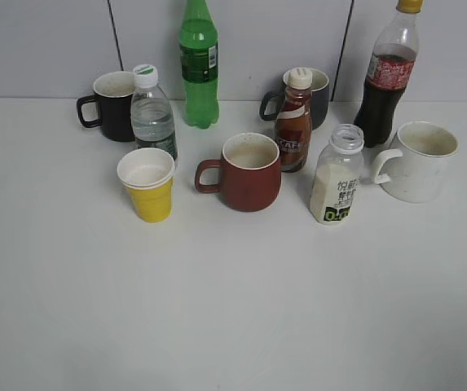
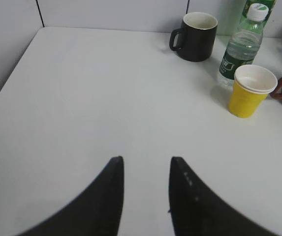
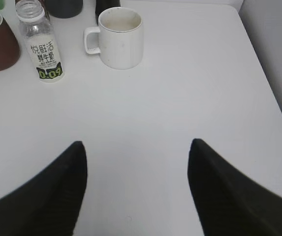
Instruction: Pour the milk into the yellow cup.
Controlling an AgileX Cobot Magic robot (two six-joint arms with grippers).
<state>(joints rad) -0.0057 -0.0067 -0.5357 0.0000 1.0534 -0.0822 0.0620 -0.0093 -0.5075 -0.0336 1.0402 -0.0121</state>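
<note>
Table (image 1: 233, 326) is white and carries everything toward its far edge. Red mug (image 1: 249, 173) stands in the middle there. Milk bottle (image 1: 337, 175) (its cap is off) is upright to the right of it, beside a white mug (image 1: 419, 160). Yellow cup (image 1: 147, 184) stands left, empty. Right gripper (image 3: 137, 167) is wide apart; left gripper (image 2: 145, 182) is slightly apart, both holding nothing.

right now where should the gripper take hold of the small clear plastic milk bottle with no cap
Grip the small clear plastic milk bottle around its labelled body, below the open neck. It stands upright and uncapped, so a level sideways grasp keeps it from spilling. Come from the front right with the right gripper, which is open: the dark red mug stands to its left, the white mug to its right.
</note>
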